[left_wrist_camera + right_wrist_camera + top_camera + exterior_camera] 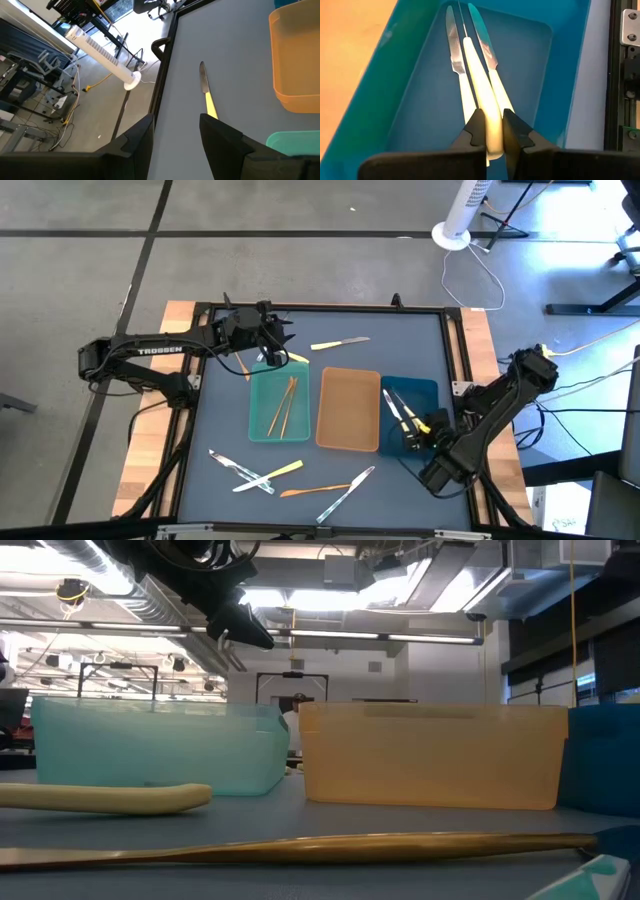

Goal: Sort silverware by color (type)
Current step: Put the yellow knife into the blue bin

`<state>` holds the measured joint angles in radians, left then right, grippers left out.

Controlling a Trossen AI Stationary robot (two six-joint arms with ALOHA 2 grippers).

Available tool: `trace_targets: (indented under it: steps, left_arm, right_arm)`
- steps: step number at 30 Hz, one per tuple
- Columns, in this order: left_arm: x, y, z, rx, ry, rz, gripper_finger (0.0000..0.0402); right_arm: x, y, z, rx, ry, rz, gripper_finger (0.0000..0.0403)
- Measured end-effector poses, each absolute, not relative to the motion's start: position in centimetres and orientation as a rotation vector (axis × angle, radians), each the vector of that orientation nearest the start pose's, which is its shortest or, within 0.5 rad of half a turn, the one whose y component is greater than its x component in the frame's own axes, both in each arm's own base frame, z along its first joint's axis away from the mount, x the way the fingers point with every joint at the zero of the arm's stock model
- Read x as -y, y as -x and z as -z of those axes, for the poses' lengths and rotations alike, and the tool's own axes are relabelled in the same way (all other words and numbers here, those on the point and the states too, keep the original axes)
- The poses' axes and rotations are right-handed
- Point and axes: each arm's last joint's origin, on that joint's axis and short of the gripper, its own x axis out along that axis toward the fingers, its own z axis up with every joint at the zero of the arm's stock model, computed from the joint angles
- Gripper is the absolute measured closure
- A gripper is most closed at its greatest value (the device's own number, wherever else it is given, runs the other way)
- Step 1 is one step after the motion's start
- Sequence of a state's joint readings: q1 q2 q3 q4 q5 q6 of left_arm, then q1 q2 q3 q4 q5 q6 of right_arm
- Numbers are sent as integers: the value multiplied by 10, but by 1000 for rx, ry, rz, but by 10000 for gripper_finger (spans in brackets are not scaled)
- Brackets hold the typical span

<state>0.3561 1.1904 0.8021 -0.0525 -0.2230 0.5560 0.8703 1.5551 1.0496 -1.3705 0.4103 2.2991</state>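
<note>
My right gripper [418, 430] [493, 131] is over the dark-blue tray [432, 392] and is shut on a yellow-handled utensil [479, 85]. Two yellow-handled knives [492, 75] lie flat on the tray floor on either side of it. My left gripper [270, 345] [175, 135] is open and touches nothing, raised beyond the far edge of the teal tray [262, 395] [150, 745]. Slim gold utensils [285, 405] lie in that tray. A yellow-handled knife [340, 342] [205, 90] lies on the mat ahead of it. My right gripper pinches the utensil's yellow handle [487, 115] between its two fingers [476, 131], near the handle's free end. It comes from above, slanting into the tray. The utensil points away along the tray, between the two knives. Whether it is lifted clear I cannot tell.
The tan tray [348, 410] [430, 755] stands between the teal and dark-blue ones. Near the table's near edge lie silver utensils [235, 465], a yellow-handled one [278, 472], an orange-gold one [315, 490] [300, 845] and another silver one [352, 485]. A raised frame [320, 308] borders the mat.
</note>
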Motion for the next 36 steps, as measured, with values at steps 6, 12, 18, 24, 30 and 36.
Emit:
trace_targets:
  steps: [6,12,18,24,30,36]
  left_arm:
    - [-96,-240,-270,-592,-502,-430,248]
    - [-96,-240,-270,-592,-502,-430,248]
    - [-96,-240,-270,-592,-500,-430,248]
    - [-96,-240,-270,-592,-498,-430,248]
    - [-96,-240,-270,-592,-498,-431,248]
    - [-96,-240,-270,-592,-498,-430,248]
  right_arm:
    - [-175,-163,-201,-872,-727,1210,385]
    - [-178,-165,-197,-871,-738,1203,383]
    - [-179,-166,-196,-872,-745,1198,382]
    - [-179,-166,-196,-874,-743,1195,382]
    - [-179,-166,-196,-874,-745,1193,382]
    - [-179,-166,-196,-875,-745,1193,381]
